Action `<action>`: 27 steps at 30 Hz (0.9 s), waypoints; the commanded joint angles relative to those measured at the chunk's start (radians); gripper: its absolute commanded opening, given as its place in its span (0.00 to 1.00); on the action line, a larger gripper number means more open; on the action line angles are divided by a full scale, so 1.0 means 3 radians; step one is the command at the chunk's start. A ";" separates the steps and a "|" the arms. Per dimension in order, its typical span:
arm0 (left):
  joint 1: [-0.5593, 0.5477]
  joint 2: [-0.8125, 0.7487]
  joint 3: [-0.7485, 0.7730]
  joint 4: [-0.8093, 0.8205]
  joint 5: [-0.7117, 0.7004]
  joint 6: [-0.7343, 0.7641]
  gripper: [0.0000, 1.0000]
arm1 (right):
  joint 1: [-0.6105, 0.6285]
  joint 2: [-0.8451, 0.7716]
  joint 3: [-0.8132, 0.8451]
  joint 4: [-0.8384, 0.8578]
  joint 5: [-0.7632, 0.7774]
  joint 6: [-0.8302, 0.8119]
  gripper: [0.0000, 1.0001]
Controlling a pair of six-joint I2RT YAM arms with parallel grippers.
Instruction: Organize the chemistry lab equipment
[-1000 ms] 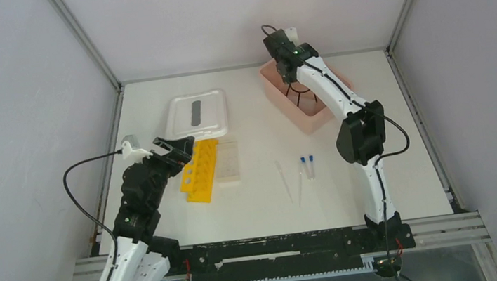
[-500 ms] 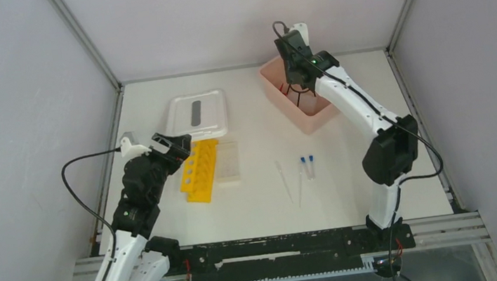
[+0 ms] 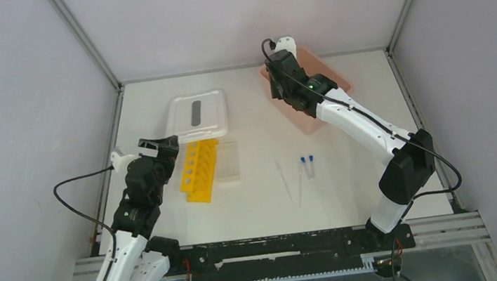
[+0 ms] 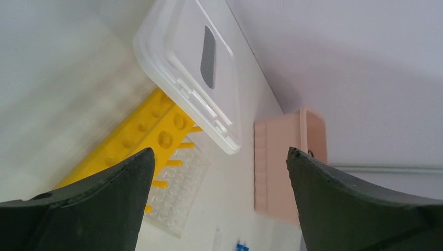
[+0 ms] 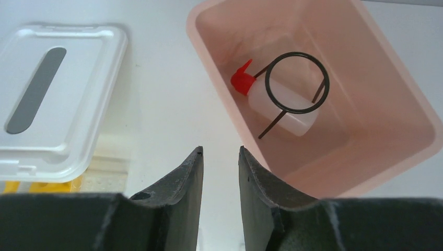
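About halfway up the bench, the left pincer (image 4: 219, 152) hangs wide open and empty. The yellow rack (image 3: 200, 171) lies on the bench (image 3: 256, 111) at its 3 o'clock, long axis running 1 to 7 o'clock from overhead, so the left arm is nearer. Mid-bench, the droppers (image 3: 284, 181) and blue-capped tubes (image 3: 307, 167) lie closer to the right arm.

Farthest, the right pincer (image 5: 220, 150), its jaws a narrow gap apart and holding nothing, hovers at the pink tub's (image 5: 360, 78) left edge. In its own view, the squeeze bottle (image 5: 298, 123) lies inside the tub at 1 o'clock, nozzle toward 10, under a wire ring (image 5: 267, 82).

A second ago the left pincer sat over the rack's far end, and the right over the tub's middle.
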 commanded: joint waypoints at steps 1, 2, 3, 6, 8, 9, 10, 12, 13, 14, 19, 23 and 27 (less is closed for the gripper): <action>0.0096 0.0069 -0.0119 0.0161 -0.0220 -0.0513 1.00 | 0.0142 -0.0189 -0.0022 0.0244 0.0048 0.0042 0.38; 0.0125 0.0115 -0.0123 0.0180 -0.0209 -0.0545 1.00 | 0.0171 -0.0192 -0.0032 0.0254 0.0066 0.0036 0.39; 0.0155 0.0179 -0.0124 0.0203 -0.0170 -0.0562 1.00 | 0.0195 -0.0192 -0.0048 0.0267 0.0072 0.0035 0.39; 0.0310 0.0402 -0.0169 0.0377 0.0047 -0.0570 1.00 | 0.0225 -0.0173 -0.0088 0.0307 0.0051 0.0037 0.40; 0.0435 0.0549 -0.0218 0.0554 0.0218 -0.0568 1.00 | 0.0235 -0.0151 -0.0091 0.0332 0.0041 0.0027 0.40; 0.0493 0.0597 -0.0236 0.0633 0.0274 -0.0545 1.00 | 0.0240 -0.0137 -0.0092 0.0342 0.0040 0.0022 0.40; 0.0534 0.0642 -0.0237 0.0681 0.0304 -0.0519 1.00 | 0.0242 -0.0124 -0.0092 0.0357 0.0036 0.0013 0.40; 0.0608 0.0737 -0.0218 0.0709 0.0341 -0.0477 1.00 | 0.0247 -0.0095 -0.0087 0.0379 0.0031 0.0001 0.40; 0.0642 0.0797 -0.0205 0.0722 0.0373 -0.0470 1.00 | 0.0247 -0.0075 -0.0083 0.0389 0.0024 -0.0004 0.40; 0.0678 0.0854 -0.0205 0.0745 0.0430 -0.0473 1.00 | 0.0247 -0.0063 -0.0078 0.0404 0.0017 -0.0010 0.40; 0.0762 0.1125 -0.0218 0.0956 0.0557 -0.0500 1.00 | 0.0247 0.0008 -0.0061 0.0454 -0.0005 -0.0032 0.40; 0.0773 0.1335 -0.0180 0.1114 0.0628 -0.0510 1.00 | 0.0242 0.0035 -0.0071 0.0468 0.0004 -0.0056 0.40; 0.0792 0.1519 -0.0141 0.1239 0.0649 -0.0528 1.00 | 0.0242 0.0044 -0.0076 0.0483 0.0005 -0.0073 0.40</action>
